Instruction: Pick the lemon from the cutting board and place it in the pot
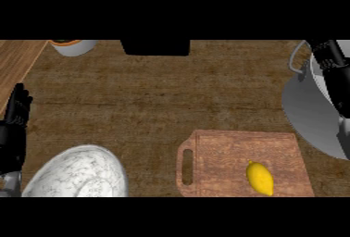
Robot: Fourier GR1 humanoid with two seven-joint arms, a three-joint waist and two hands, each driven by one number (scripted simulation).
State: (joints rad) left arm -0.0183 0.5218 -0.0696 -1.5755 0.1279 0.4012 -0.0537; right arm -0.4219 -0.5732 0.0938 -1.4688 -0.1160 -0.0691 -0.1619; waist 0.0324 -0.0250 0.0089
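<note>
One lemon (pixel 259 178) lies on the board (pixel 226 152), near its right side, long axis running up-left to down-right. Up and right of the board, the right hand (pixel 333 58) hangs over the pot (pixel 308 111), fingers curled, holding nothing; it is nearer. Far left of the board, the left hand (pixel 17 109) rests, fingers straight

Counter (pixel 150 102): brown, worn wood-grain look, matt. Strip at upper left of frame (pixel 17 60): lighter wood with visible grain. Cutting board (pixel 226 152), lower right: reddish-brown wood, mottled grain, matt. Lemon (pixel 259 178) on it: yellow, smooth skin, slight sheen. Pot (pixel 308 115), right edge: grey metal, smooth, dull shine. Rounded object (pixel 82 173), lower left: white, marbled with fine grey veins, glossy.
</note>
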